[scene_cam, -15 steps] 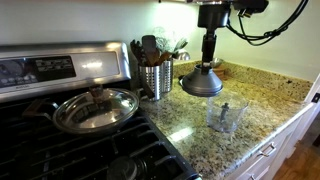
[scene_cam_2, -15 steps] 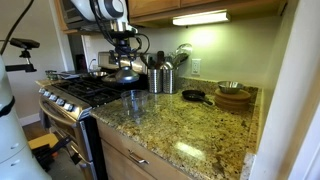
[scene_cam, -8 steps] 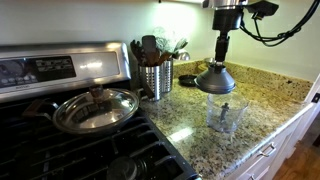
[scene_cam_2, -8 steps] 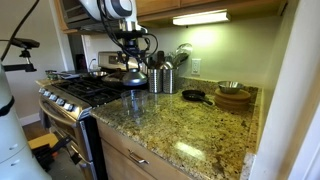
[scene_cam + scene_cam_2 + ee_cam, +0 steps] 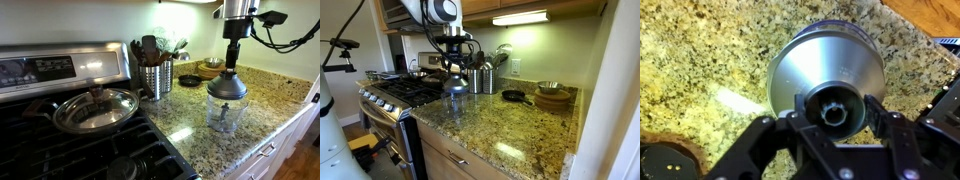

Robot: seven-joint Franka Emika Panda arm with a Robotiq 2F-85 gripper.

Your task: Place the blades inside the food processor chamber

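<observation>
My gripper [image 5: 232,68] is shut on the knob of the grey metallic dome [image 5: 227,87] and holds it just above the clear food processor chamber [image 5: 224,118] on the granite counter. Both exterior views show this, with the gripper [image 5: 455,68], the dome [image 5: 455,85] and the chamber [image 5: 455,103] stacked in line. In the wrist view the fingers [image 5: 835,110] clamp the dark knob and the dome [image 5: 825,65] hides the chamber below. I can make out the blades inside the chamber in an exterior view.
A steel utensil canister [image 5: 155,78] stands behind, also seen in an exterior view [image 5: 485,80]. A glass-lidded pan [image 5: 95,108] sits on the stove [image 5: 60,150]. A small black pan [image 5: 512,96] and a steel bowl on stacked round wooden boards lie further along the counter.
My gripper has carried the grey dome sideways to directly over the clear chamber. The chamber has not moved.
</observation>
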